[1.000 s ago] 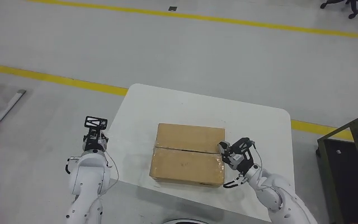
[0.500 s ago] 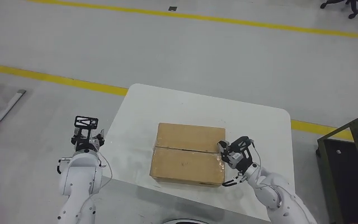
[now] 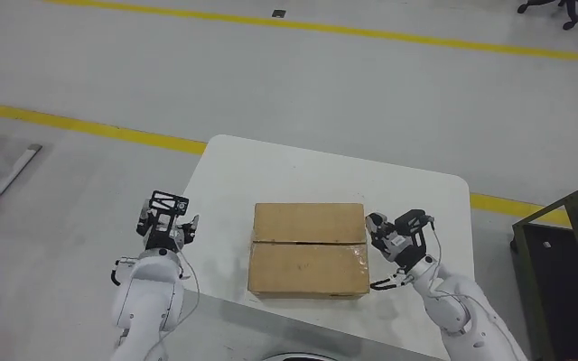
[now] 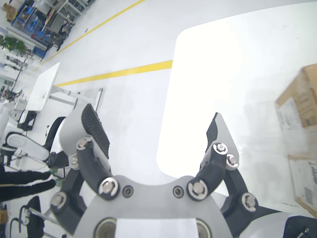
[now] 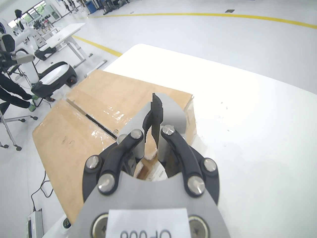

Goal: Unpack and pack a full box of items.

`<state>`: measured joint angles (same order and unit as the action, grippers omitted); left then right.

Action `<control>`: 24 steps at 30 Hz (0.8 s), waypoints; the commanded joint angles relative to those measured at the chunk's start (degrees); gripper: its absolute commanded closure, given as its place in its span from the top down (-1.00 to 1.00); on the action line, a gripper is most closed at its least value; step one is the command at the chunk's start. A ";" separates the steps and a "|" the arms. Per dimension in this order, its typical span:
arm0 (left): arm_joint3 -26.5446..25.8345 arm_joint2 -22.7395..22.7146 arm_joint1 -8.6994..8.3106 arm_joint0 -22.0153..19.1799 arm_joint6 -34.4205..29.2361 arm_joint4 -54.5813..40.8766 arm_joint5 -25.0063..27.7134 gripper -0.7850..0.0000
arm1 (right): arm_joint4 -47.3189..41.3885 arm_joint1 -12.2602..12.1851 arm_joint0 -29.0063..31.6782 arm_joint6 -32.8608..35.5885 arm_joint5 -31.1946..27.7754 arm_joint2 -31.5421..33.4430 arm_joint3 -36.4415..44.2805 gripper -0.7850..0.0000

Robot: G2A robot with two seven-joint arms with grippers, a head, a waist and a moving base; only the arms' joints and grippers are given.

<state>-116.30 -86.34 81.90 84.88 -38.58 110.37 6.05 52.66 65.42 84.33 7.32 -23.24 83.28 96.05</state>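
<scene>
Right pincer (image 5: 154, 115): clenched, with its two ridged pads pressed close so that only a slit is left between them and nothing is seen gripped. In the top view it (image 3: 379, 233) hangs at the right end of the cardboard box, by the end of the centre seam. Whether it touches the cardboard cannot be told.
Left pincer (image 4: 153, 122): released and empty, with its fingers spread wide. In the top view it (image 3: 169, 217) sits at the table's left edge, partly over the floor and partly over the tabletop.
Cardboard box (image 3: 307, 248): closed, lying flat on the middle of the table toward the near edge, with its long side running left to right between the two pincers. The two top flaps meet in a lengthwise seam under glossy clear tape (image 5: 109, 115). The box is just beside the right pincer's tips (image 5: 81, 115) and well apart from the left pincer, off to that pincer's right (image 4: 299, 100). Pale labels show on its left end face.
Table (image 3: 361, 176): white, with rounded corners.
Floor line (image 3: 90, 126): a yellow stripe on the grey floor, running past the table's far left side.
</scene>
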 commanded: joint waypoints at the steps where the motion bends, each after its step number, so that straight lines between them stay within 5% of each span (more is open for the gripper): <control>1: -0.37 4.12 0.22 -0.03 0.34 -0.26 0.58 1.00 | -0.83 -0.14 0.63 -0.14 0.37 1.62 1.13 -1.00; 11: 4.47 24.91 1.80 -7.39 1.13 0.43 8.47 1.00 | -2.30 -0.68 3.10 -0.96 2.74 8.23 2.80 -1.00; 24: 20.72 38.88 4.91 -19.61 -8.23 8.10 8.17 1.00 | -2.80 -0.77 6.03 -1.84 3.94 10.96 2.95 -1.00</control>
<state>-96.35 -48.08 86.64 65.74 -46.20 118.01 14.24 49.80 64.65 90.20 5.55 -19.36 94.17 98.97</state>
